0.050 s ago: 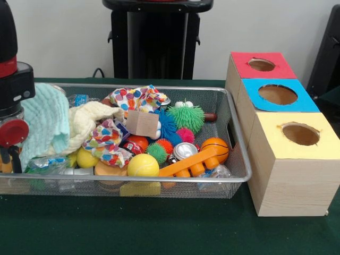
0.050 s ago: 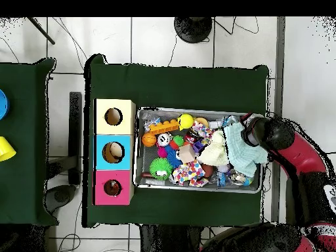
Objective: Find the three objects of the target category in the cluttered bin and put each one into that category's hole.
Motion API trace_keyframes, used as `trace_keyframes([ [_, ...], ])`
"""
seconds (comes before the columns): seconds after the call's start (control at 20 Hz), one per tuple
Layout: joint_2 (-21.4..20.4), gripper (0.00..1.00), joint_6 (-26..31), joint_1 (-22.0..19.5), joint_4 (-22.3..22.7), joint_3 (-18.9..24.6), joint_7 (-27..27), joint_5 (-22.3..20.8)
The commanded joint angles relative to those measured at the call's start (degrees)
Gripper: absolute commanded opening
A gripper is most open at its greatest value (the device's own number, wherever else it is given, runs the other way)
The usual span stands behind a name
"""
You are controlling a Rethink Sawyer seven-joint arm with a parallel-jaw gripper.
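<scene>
A wire mesh bin (image 1: 236, 139) holds a heap of toys and cloths. At its left end my gripper (image 1: 7, 151) hangs low, right against a pale teal cloth (image 1: 47, 123); it is open and not holding the cloth. From overhead the arm's head (image 2: 254, 133) covers the bin's right end, above the teal cloth (image 2: 241, 149). Beside the bin stand three wooden boxes with round holes: red (image 1: 261, 66), blue (image 1: 278, 95) and yellow (image 1: 300, 135). In the bin lie a cream cloth (image 1: 91, 118), two polka-dot cloths (image 1: 136, 99), a green spiky ball (image 1: 186, 118), a small basketball (image 1: 215, 149) and a yellow ball (image 1: 142, 166).
Also in the bin are a wooden block (image 1: 142, 123), a metal can (image 1: 184, 151), an orange toy bar (image 1: 187, 164) and small spiky balls (image 1: 157, 152). Green cloth covers the table (image 1: 159, 228). Overhead, the boxes (image 2: 113, 151) line the bin's left side.
</scene>
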Motion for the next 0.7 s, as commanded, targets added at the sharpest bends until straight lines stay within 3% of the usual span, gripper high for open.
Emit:
trace_keyframes([
  [0.05, -0.69, 1.0, 1.64, 0.47, 1.56, 2.85, 0.0, -2.6],
  [0.7, -2.28, 1.0, 0.52, -0.59, 4.54, 2.97, 0.14, -2.71],
])
